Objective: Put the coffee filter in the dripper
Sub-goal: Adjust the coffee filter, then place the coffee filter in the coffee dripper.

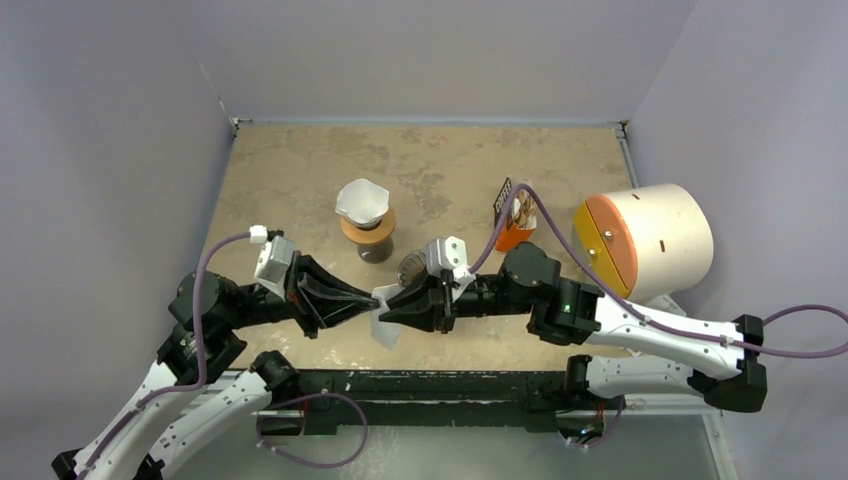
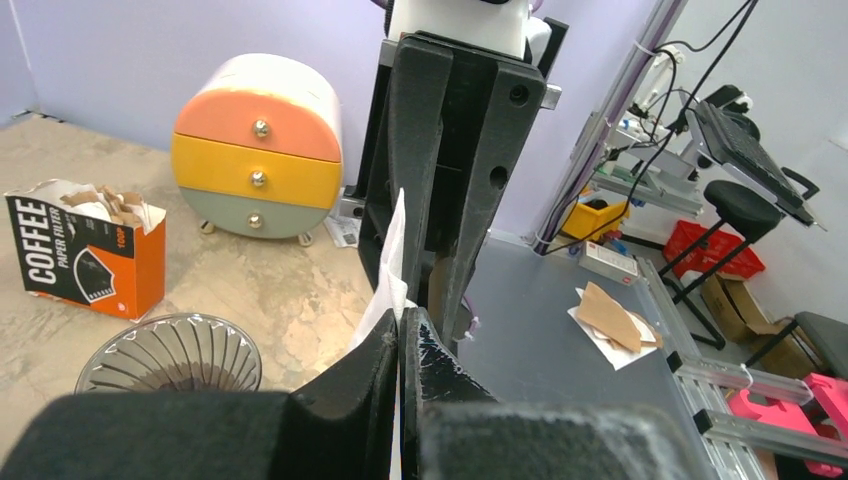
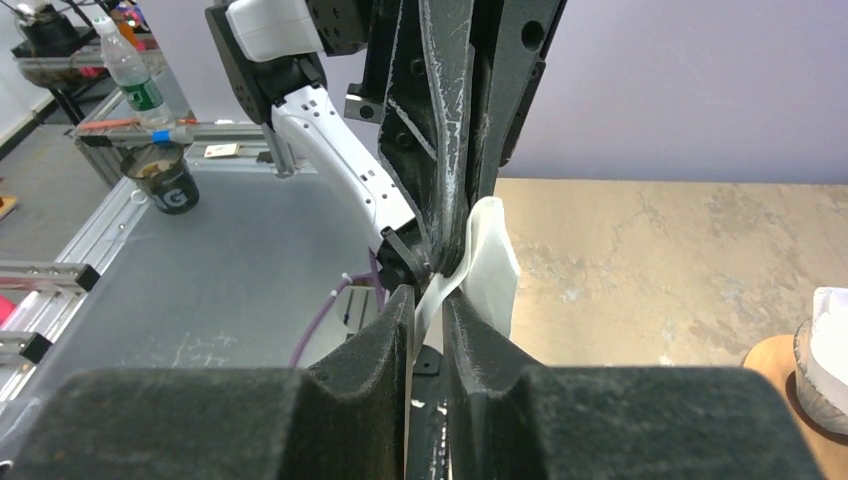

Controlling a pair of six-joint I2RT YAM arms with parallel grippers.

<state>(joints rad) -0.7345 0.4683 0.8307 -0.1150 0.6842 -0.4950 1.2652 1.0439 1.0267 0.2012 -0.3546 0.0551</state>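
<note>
A white paper coffee filter (image 1: 386, 330) hangs between the two gripper tips above the table's near edge. My left gripper (image 1: 377, 297) comes in from the left and is shut on the filter's edge (image 2: 393, 265); its jaws (image 2: 403, 322) are pressed together on the paper. My right gripper (image 1: 388, 308) meets it from the right. Its fingers (image 3: 430, 297) stand slightly apart, with the filter (image 3: 492, 258) running loosely through the gap. An empty ribbed glass dripper (image 2: 170, 352) sits on the table (image 1: 300, 180) just behind the right gripper (image 1: 409, 266).
A second dripper on a brown wooden collar (image 1: 367, 226) holds a white filter at mid-table. An orange and black coffee filter box (image 1: 512, 215) stands at the right. A round white drawer unit (image 1: 650, 240) with an orange and yellow front is at the far right.
</note>
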